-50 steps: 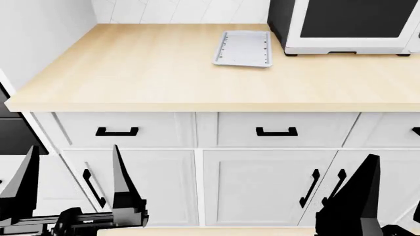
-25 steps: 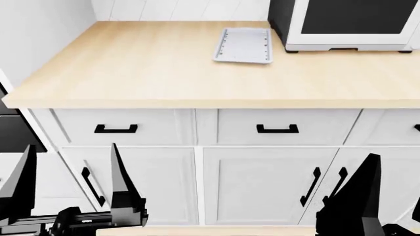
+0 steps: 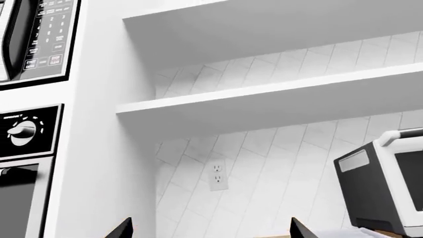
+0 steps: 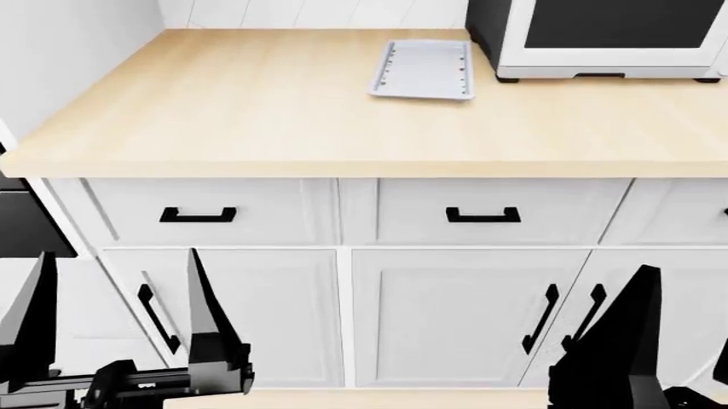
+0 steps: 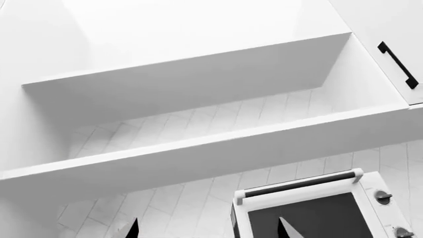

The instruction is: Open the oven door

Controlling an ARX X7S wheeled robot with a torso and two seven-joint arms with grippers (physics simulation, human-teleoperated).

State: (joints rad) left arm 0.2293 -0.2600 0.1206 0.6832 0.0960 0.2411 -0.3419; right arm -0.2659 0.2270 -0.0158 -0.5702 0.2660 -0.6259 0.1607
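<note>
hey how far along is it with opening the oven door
Nothing looks done yet. Both grippers, left and right, hang open and empty low in front of the white cabinets, touching nothing. The oven shows only as a dark strip at the far left, below a knob panel; its handle is not clearly in view. Left: turning toward it, reaching the handle, gripping, and pulling the door open.
</note>
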